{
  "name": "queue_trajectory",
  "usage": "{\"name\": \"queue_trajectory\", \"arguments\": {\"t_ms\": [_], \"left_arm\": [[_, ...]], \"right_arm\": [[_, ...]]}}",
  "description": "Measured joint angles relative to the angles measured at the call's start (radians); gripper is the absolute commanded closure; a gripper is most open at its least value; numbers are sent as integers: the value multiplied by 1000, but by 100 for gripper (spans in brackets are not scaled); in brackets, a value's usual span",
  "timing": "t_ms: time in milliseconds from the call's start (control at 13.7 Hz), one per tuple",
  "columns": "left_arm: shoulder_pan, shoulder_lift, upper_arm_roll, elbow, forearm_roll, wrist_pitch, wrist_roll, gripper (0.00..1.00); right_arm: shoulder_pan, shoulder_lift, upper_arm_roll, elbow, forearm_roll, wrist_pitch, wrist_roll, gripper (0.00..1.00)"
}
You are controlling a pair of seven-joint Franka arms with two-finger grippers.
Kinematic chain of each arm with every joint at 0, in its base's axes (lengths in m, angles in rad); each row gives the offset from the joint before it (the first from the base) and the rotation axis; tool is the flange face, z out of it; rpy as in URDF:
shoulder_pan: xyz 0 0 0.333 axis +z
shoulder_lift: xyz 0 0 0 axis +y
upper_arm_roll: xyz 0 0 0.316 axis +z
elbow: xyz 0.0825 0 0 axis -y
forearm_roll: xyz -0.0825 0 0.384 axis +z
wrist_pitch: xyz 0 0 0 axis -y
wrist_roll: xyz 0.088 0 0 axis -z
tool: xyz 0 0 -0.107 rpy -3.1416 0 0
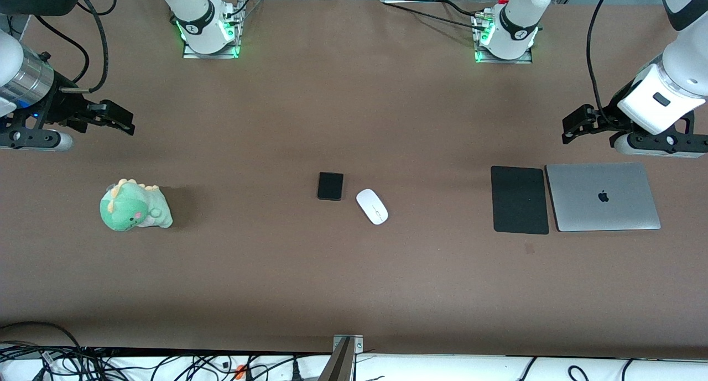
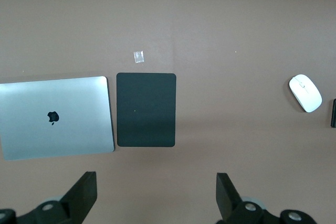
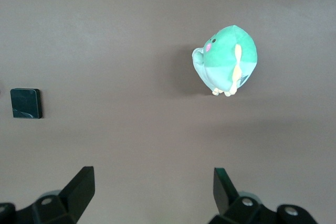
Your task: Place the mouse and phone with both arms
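The white mouse (image 1: pixel 371 206) lies at the table's middle, beside the small black phone (image 1: pixel 330 186), which is toward the right arm's end. The mouse (image 2: pixel 305 93) and an edge of the phone (image 2: pixel 333 114) show in the left wrist view; the phone (image 3: pixel 26 103) shows in the right wrist view. My left gripper (image 1: pixel 575 128) is open and empty, up over bare table by the mouse pad (image 1: pixel 519 199). My right gripper (image 1: pixel 113 118) is open and empty, up over bare table by the plush toy (image 1: pixel 134 205).
A closed silver laptop (image 1: pixel 603 197) lies beside the black mouse pad at the left arm's end. The green plush dinosaur sits at the right arm's end. A small clear scrap (image 2: pixel 138 56) lies on the table near the pad. Cables run along the front edge.
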Motion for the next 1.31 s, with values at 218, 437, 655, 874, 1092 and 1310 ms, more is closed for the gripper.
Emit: {"name": "queue_trajectory", "arguments": {"t_ms": [218,437,655,874,1092,1310], "left_arm": [[5,-1,0,0,0,5,0,0],[11,-2,0,0,0,5,-1,0],[27,-2,0,0,0,2,-1,0],[31,-3,0,-1,0,2,-1,0],[32,-3,0,-1,0,2,-1,0],[39,-3,0,-1,0,2,-1,0]], "right_arm": [[0,-2,0,1,0,0,0,0],[0,-8,0,1,0,0,0,0],[0,-9,0,1,0,0,0,0],[0,-9,0,1,0,0,0,0],[0,-9,0,1,0,0,0,0],[0,-9,0,1,0,-1,0,0]]}}
